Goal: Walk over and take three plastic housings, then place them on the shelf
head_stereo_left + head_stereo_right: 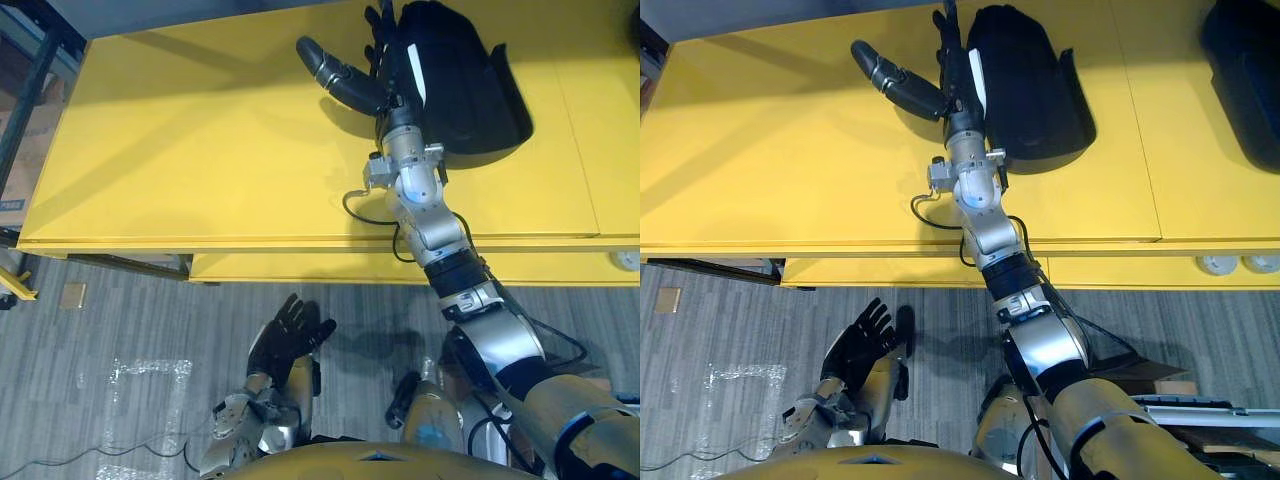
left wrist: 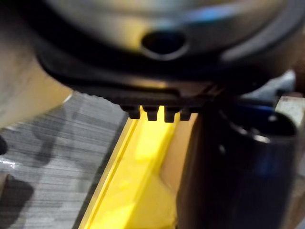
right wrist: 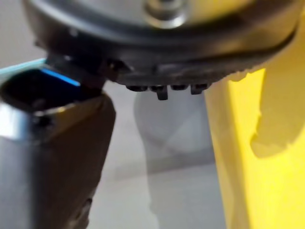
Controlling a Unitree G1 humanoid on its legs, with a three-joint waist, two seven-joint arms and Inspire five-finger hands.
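Nearest to us, our left hand point(image 1: 290, 338) hangs low above the grey floor point(image 1: 130, 320), its fingers spread and relaxed, holding nothing. Beyond it we see the front edge of the yellow shelf point(image 1: 200, 130), with a lower yellow ledge point(image 1: 940, 272) just under that edge. Our right arm reaches far out over the shelf top, and our right hand point(image 1: 375, 90) sits at its end, unclenched. Its thumb point(image 1: 335, 72) is splayed well out to the left, away from the fingers and resting over bare yellow. The fingers point(image 1: 377, 28) run straight ahead, laid along the left edge of a black plastic housing point(image 1: 460, 90). They seem to touch that edge, but we cannot tell how firmly, and nothing is curled round it. The housing lies flat on the shelf just to the right of the hand, its rounded bulk starting beside the fingers and its open side towards the wrist. Well to the right of the hand, a second black housing point(image 1: 1245, 70) lies on the shelf top at the far corner. Right of the arm and nearer to us, two small white round things point(image 1: 1212, 264) sit on the lower ledge.
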